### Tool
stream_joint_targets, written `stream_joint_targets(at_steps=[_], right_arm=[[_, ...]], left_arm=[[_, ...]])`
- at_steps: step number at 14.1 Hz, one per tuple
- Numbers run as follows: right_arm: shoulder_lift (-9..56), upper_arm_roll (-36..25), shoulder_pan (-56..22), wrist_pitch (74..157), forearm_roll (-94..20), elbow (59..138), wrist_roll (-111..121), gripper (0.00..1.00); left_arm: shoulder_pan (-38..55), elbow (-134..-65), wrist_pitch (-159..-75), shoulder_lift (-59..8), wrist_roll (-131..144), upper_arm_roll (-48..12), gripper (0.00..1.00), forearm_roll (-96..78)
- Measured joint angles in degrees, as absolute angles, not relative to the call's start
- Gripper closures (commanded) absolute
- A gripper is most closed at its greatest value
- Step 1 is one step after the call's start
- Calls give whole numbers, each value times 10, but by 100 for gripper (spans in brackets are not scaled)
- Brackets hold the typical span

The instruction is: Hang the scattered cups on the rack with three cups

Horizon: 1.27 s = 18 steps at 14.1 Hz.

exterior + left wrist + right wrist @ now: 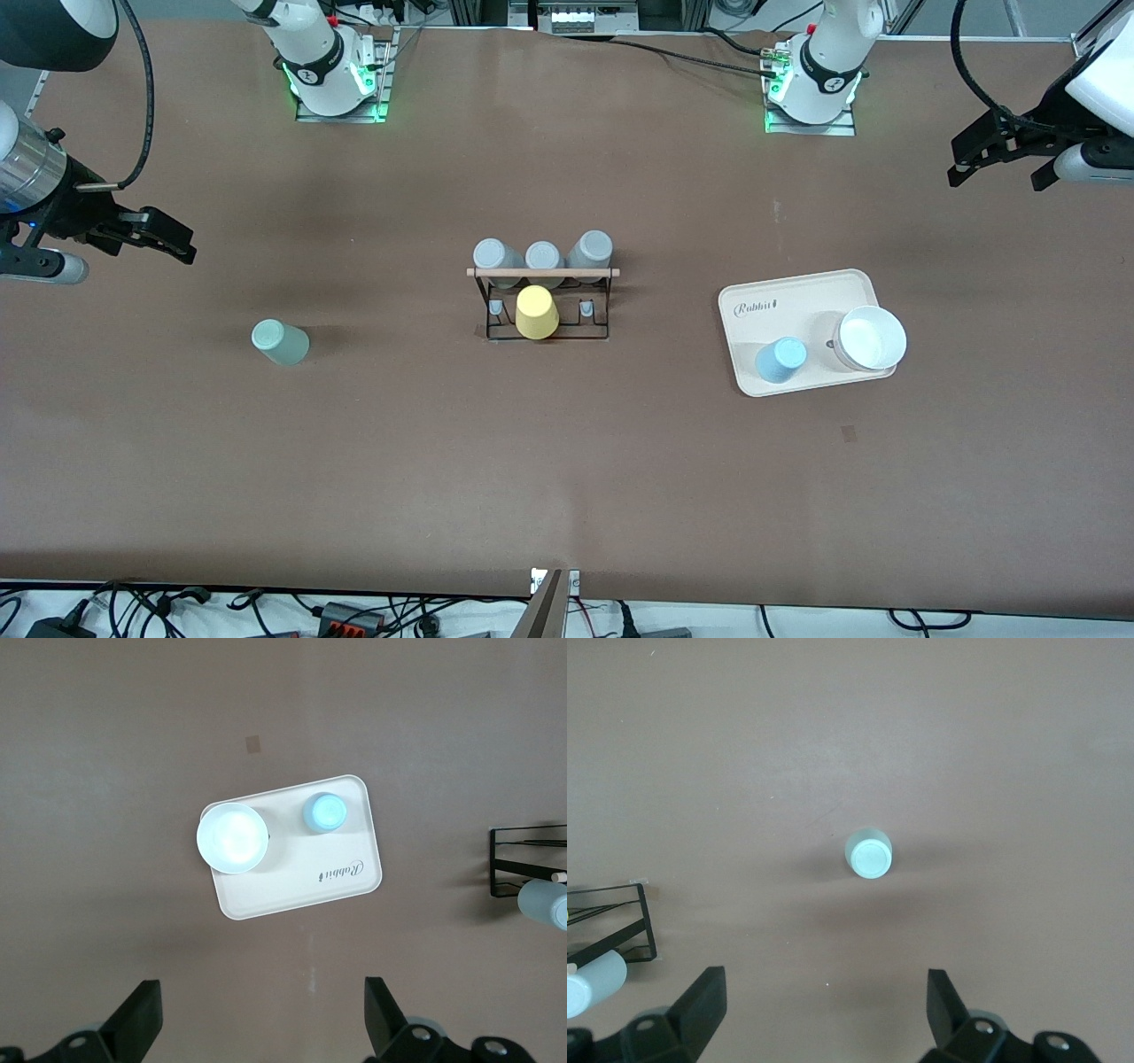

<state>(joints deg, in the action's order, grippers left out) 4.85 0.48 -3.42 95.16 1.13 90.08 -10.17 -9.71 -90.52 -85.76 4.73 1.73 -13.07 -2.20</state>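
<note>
From my left wrist cam I'm looking straight down on the brown table [133, 744]. Left gripper [263, 1019] is up in the air, fingers [140, 1017] spread wide with nothing between them. The cream tray [306, 881] sits flat on the table, "Rabbit" printed on it. On the tray: a blue cup [324, 812] standing bottom-up near one corner, and a white bowl [231, 837] beside it, overlapping the tray's edge. Cup and bowl are close, not touching. At the frame edge I see part of the black rack [523, 864] with a grey cup [544, 904] on it. A small mark [254, 744] is on the table near the tray.
</note>
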Motion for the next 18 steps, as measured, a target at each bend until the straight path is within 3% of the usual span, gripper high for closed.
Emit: stream_joint_targets(at_steps=[5,12,16,18], right_arm=[[48,5,-34,952,11,901,-102,0],[48,4,-34,953,11,901,-102,0],[48,4,-34,953,11,901,-102,0],[48,4,-34,954,11,901,-102,0]], left_arm=[[-95,-913,-862,27,17,-140,0,-13],[-72,-944,-1063,-161,21,-157,0,-8],[-72,-1064,-1275,-192,25,-157,0,1],[-67,-1110,-1324,-199,43,-158,0,4]])
